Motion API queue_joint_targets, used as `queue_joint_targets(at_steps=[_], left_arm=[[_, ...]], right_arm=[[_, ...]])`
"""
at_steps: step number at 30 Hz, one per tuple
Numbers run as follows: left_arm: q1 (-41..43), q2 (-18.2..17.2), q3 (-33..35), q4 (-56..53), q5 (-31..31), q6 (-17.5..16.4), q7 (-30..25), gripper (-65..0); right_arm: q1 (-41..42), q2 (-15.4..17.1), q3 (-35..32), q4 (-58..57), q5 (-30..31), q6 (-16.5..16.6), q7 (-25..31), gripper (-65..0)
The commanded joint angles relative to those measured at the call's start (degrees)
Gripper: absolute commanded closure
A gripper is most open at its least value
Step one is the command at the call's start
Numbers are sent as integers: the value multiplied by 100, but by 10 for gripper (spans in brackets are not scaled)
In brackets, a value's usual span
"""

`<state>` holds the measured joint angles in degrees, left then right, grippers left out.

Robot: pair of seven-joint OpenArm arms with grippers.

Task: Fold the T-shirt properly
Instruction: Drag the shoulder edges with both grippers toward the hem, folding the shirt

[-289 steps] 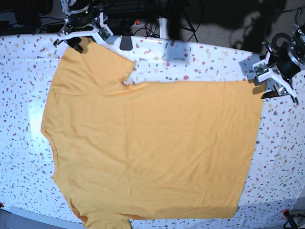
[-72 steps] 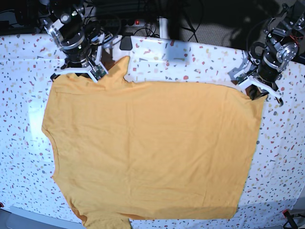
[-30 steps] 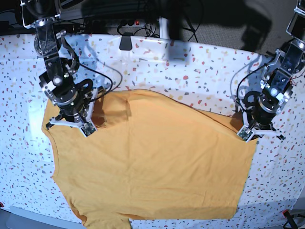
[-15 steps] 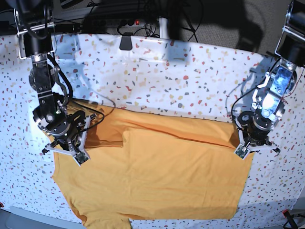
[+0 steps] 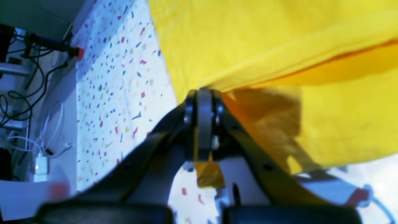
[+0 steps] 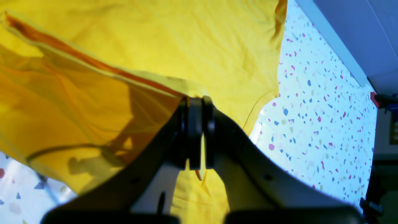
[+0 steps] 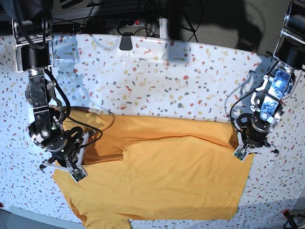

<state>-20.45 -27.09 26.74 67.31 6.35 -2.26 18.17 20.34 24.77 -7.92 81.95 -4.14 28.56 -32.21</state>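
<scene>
The orange-yellow T-shirt lies on the speckled tablecloth, its far half doubled over toward the near edge. My right gripper, on the left of the base view, is shut on the folded sleeve-side edge. My left gripper, on the right, is shut on the hem-side corner. In the left wrist view the left gripper pinches a fold of the T-shirt. In the right wrist view the right gripper clamps a lifted layer of the T-shirt. No lettering shows.
A black object sits at the table's far edge, with a power strip and cables behind it. A red-tipped clamp stands at the near right corner. The near sleeve hangs over the front edge.
Both grippers have moved toward the near edge, dragging the shirt's far edge over the lower layer. More bare tablecloth shows behind the fold line.
</scene>
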Motion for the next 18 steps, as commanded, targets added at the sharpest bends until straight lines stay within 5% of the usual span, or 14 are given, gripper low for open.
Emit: queue_joint_targets(at_steps=[1,18], left_arm=[[-164,-15,-44,63,127,76,-164,0],[-186,280,-44,52,413,79,-186,0]], right_arm=[[173,76,39,79,9,4,162,0],[813,-17,35,-1274,330,55,503,0]])
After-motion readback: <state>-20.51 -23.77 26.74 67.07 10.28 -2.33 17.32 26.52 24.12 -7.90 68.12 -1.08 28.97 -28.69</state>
